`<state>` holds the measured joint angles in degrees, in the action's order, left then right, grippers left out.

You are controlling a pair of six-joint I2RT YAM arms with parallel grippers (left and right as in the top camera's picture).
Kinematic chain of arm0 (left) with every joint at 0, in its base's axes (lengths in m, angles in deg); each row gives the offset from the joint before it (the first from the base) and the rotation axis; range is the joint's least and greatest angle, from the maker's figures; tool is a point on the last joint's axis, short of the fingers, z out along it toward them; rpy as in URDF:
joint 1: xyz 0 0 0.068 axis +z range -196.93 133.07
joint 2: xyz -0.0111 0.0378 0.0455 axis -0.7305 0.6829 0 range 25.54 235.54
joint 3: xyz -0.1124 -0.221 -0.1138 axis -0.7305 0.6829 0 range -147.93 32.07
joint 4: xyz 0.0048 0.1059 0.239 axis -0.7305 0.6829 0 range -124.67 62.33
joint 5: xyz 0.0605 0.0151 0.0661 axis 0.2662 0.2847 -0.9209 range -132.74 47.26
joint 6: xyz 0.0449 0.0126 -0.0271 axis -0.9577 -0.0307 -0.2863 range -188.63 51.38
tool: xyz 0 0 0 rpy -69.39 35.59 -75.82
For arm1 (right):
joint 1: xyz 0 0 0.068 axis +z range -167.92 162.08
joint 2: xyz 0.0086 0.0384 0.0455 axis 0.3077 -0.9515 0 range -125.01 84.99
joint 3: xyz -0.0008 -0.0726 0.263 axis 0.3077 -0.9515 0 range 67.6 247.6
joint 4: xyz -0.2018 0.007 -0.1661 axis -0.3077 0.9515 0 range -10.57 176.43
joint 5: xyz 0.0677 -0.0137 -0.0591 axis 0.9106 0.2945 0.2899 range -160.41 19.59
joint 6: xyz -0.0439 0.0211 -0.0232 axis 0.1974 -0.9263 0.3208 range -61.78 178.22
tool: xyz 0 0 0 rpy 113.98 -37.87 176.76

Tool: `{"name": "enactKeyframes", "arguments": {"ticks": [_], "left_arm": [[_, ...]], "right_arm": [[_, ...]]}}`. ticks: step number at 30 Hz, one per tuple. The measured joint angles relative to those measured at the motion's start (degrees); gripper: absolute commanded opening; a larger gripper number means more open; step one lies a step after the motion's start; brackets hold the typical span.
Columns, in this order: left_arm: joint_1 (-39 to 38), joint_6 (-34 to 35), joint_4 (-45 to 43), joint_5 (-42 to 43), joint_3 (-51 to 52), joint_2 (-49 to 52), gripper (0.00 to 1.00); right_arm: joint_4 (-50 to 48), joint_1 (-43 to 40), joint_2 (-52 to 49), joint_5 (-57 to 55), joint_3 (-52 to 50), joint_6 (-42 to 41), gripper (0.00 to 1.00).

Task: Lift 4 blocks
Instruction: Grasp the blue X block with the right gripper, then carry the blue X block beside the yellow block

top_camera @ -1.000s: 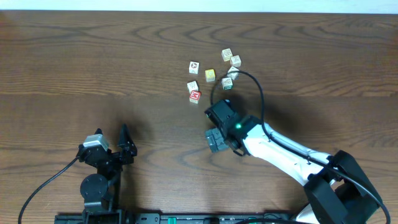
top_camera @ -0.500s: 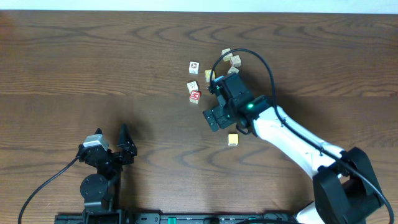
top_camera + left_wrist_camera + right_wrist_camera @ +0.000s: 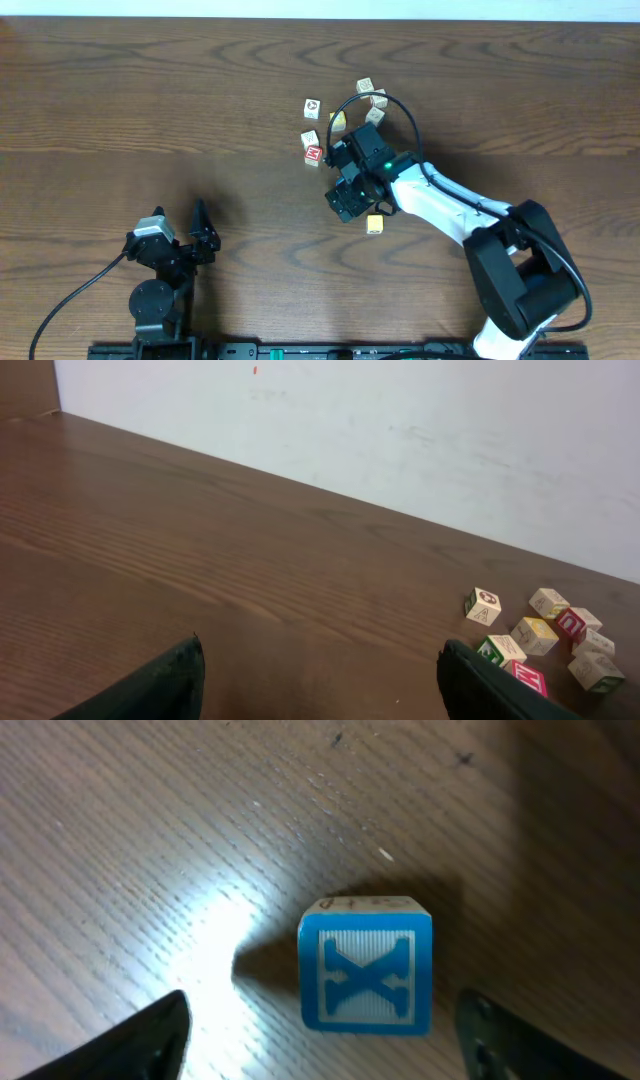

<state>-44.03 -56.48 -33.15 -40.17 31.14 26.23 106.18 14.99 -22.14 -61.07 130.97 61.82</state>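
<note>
right gripper (image 3: pixel 325 1038): mine, released, the jaws apart and gripping nothing.
target: the wooden cube with a blue X (image 3: pixel 365 965) on a white, blue-bordered face sits flat on the dark wooden table (image 3: pixel 150 100), between my two fingers and touching neither.
centring: the cube lies nearer the finger on the right of the wrist view. I would shift that way before closing, or one pad will meet it first and push it.
squareness: its side faces look roughly parallel to my pads. I judge no twist is needed.
depth: I would go low enough that the pads take the side faces and not the top edges.
squeeze: slow and even. So small a cube could pop out of a hard pinch.
lift: straight up, no swing.
other cubes: the yellow-orange wooden cube (image 3: pixel 374 224) stands alone just beside my arm. The red-faced wooden cube (image 3: pixel 314 153) is near the others farther up the table.
left gripper (image 3: pixel 320 680): released, empty, well apart from the blocks.
</note>
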Motion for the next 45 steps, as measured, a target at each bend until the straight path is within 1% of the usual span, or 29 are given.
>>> {"name": "enactKeyframes", "arguments": {"ticks": [3,5,8,10,12,16,26,31,39,41,45], "left_arm": [[0.0,0.0,0.0,0.0,0.0,0.0,0.75],[0.0,0.0,0.0,0.0,0.0,0.0,0.75],[0.0,0.0,0.0,0.0,0.0,0.0,0.75],[0.0,0.0,0.0,0.0,0.0,0.0,0.75],[0.0,0.0,0.0,0.0,0.0,0.0,0.75],[0.0,0.0,0.0,0.0,0.0,0.0,0.75],[0.0,0.0,0.0,0.0,0.0,0.0,0.75],[0.0,0.0,0.0,0.0,0.0,0.0,0.75],[0.0,0.0,0.0,0.0,0.0,0.0,0.75],[0.0,0.0,0.0,0.0,0.0,0.0,0.75],[0.0,0.0,0.0,0.0,0.0,0.0,0.75]], "right_arm": [[-1.3,0.0,-0.2,0.1,0.0,0.2,0.75],[-2.2,0.0,-0.2,0.2,0.0,0.3,0.70],[-3.0,0.0,-0.2,0.2,0.0,0.6,0.68],[-3.7,0.0,-0.2,0.1,0.0,0.7,0.64],[-4.2,0.0,-0.2,0.2,0.0,0.8,0.56],[-4.9,0.0,-0.2,0.1,0.0,1.1,0.45],[-4.6,0.0,-0.2,-0.9,0.0,1.2,0.35],[-4.5,0.0,-0.2,-2.2,0.0,0.9,0.26],[-4.6,0.0,-0.2,-2.6,0.1,-0.1,0.22],[-3.8,0.0,-0.2,-2.8,0.4,-0.4,0.22],[-0.8,0.0,0.1,-3.0,1.9,-1.3,0.17]]}}
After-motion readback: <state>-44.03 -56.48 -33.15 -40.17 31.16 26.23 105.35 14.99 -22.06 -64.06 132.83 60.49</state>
